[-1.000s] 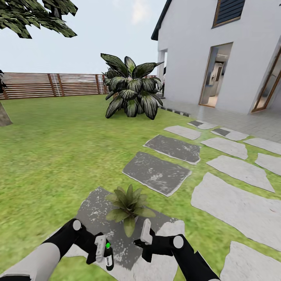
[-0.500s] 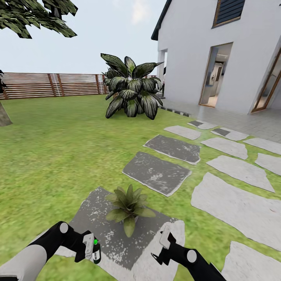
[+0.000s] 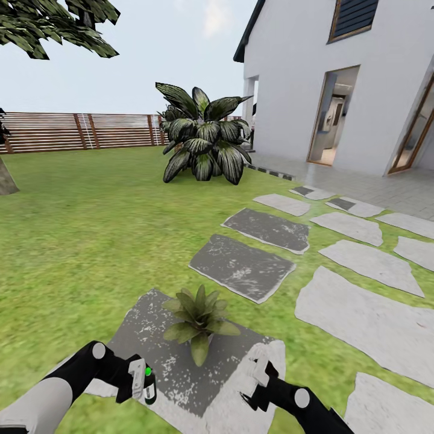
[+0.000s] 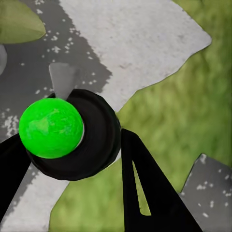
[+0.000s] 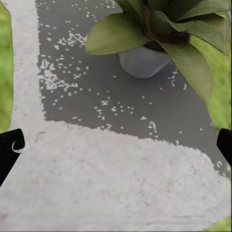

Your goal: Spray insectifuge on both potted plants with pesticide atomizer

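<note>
Head view: left arm reaches in from the near left, elbow bent, forearm angled toward the centre. The left gripper (image 3: 140,381) is clamped on the pesticide atomizer (image 3: 148,383); the bottle's dark body sits between the white fingers, with a bright green dot on its top. The bottle hangs over the near left part of a grey stepping slab (image 3: 150,337). Right arm enters from the near right; the right gripper (image 3: 260,369) points up and left, and I cannot tell here whether its fingers are apart. One potted plant (image 3: 198,318), a low green rosette, stands on the slab just beyond and between the two grippers. Lawn all round; a big dark-leaved bush (image 3: 204,141) and a brown slat fence (image 3: 78,131) lie far off.

Left wrist view: black fingers (image 4: 150,193) flank the atomizer's round dark top (image 4: 96,140), gripping it. A green ball (image 4: 50,127) sits on the top.

Right wrist view: black fingertips (image 5: 9,150) sit at opposite edges, spread wide with nothing between. Plant's grey pot (image 5: 140,63) rests on the slab ahead, under broad leaves.
</note>
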